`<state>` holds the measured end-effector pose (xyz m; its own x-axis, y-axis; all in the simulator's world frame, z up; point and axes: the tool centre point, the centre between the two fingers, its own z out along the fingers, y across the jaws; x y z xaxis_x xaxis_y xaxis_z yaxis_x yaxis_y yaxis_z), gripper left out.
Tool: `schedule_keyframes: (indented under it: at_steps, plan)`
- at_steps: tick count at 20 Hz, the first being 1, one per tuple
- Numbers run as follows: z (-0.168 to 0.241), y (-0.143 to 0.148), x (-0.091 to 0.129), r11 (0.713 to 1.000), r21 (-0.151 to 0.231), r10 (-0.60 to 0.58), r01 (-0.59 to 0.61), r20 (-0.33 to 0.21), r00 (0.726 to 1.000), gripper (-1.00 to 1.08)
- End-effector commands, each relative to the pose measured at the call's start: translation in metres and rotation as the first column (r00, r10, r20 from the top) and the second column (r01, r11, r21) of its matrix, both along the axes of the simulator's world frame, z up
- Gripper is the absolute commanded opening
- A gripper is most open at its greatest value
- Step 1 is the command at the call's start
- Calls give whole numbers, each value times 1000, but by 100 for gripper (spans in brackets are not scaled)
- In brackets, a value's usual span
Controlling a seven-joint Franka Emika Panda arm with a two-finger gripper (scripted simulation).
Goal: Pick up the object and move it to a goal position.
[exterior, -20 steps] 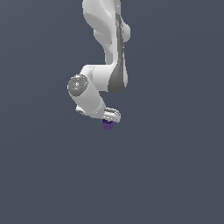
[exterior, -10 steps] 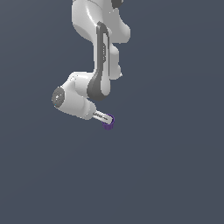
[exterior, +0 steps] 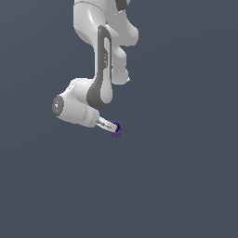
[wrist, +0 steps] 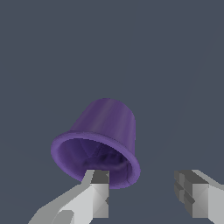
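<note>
The object (wrist: 98, 135), a small purple cup, lies with its flared rim turned toward the wrist camera. No worktop edge or other support shows around it, only plain grey. In the exterior view the cup (exterior: 116, 130) sits right at the tip of the claw (exterior: 110, 126).

The claw (wrist: 144, 188) stands wide. One finger (wrist: 99, 192) overlaps the cup's rim and seems to touch it. The other finger (wrist: 194, 194) is well apart from the cup with bare grey between, so nothing is clamped.

To grasp well, the claw likely needs to shift sideways until the cup's wall lies midway between both fingers. It should then close on the narrower body and not on the sloping rim, where the cup could squirt out or tip.

Compared with half a second ago, the cup keeps the same spot in the exterior view. The white wrist block has swung a little further toward that view's left.
</note>
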<state>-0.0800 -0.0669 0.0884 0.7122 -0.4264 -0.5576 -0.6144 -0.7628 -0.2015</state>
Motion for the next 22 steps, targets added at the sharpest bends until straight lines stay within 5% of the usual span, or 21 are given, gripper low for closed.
schedule_keyframes:
  at_steps: [1, 11, 12, 22]
  plan:
    - [-2, 2, -1, 1000, 1, 0, 0, 0, 1000, 28]
    - [-23, 15, -11, 1000, 4, -4, 4, -4, 1000, 28]
    - [-23, 15, -11, 1000, 4, -4, 4, -4, 1000, -100]
    - [-23, 15, -11, 1000, 4, -3, 3, -3, 1000, -100]
